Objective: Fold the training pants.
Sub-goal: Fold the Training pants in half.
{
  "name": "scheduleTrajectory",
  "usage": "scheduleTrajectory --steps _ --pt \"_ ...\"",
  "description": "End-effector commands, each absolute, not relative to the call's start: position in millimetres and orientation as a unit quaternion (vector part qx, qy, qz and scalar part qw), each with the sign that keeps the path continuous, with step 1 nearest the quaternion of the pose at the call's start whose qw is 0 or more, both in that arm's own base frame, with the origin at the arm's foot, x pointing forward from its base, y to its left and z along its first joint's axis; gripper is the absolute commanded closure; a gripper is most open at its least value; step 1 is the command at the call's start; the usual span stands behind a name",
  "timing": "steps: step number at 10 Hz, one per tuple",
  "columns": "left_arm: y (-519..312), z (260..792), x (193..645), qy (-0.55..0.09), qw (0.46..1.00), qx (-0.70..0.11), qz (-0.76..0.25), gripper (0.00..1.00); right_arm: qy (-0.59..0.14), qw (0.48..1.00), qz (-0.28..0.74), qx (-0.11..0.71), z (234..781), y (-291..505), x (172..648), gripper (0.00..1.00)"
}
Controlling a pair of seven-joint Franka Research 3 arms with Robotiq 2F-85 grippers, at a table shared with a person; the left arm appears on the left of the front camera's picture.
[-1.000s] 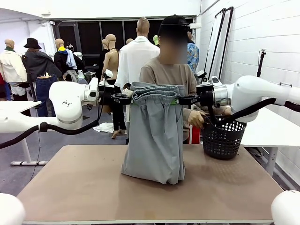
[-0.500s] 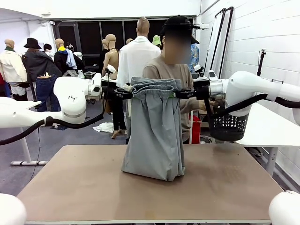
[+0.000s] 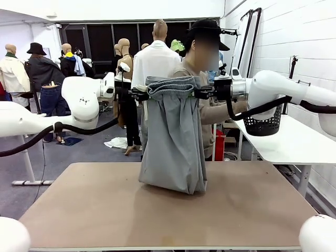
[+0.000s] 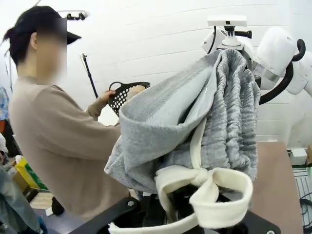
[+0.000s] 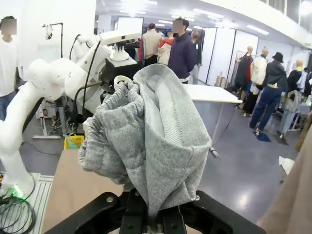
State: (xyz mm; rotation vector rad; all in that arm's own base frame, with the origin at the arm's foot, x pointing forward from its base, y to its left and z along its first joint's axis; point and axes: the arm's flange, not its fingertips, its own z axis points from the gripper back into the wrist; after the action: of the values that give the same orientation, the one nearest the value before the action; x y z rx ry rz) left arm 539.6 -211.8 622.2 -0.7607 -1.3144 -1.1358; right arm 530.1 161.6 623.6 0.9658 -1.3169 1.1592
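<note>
The light grey training pants [image 3: 173, 136] hang upright above the table, waistband up, with the folded leg ends resting on the tabletop. My left gripper [image 3: 140, 94] is shut on the left end of the waistband. My right gripper [image 3: 198, 93] is shut on the right end. In the left wrist view the bunched waistband [image 4: 214, 117] and its pale drawstring [image 4: 209, 185] rise from between the fingers. The right wrist view shows the grey fabric [image 5: 151, 141] pinched at the bottom between the jaws.
A person [image 3: 202, 79] stands behind the pants at the far side, holding a black mesh basket [image 3: 261, 126] above a white side table [image 3: 283, 144] on the right. The brown tabletop [image 3: 105, 210] spreads around the pants.
Both grippers have risen with the waistband, lifting the pants so less fabric lies on the table. The person has raised the black basket and moved it to the right.
</note>
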Motion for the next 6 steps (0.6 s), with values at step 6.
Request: scheduleTrajectory --steps 6 --pt "-220 625 541 -0.613 0.592 -0.290 -0.435 1.00 -0.576 0.521 0.497 0.387 626 191 564 1.00"
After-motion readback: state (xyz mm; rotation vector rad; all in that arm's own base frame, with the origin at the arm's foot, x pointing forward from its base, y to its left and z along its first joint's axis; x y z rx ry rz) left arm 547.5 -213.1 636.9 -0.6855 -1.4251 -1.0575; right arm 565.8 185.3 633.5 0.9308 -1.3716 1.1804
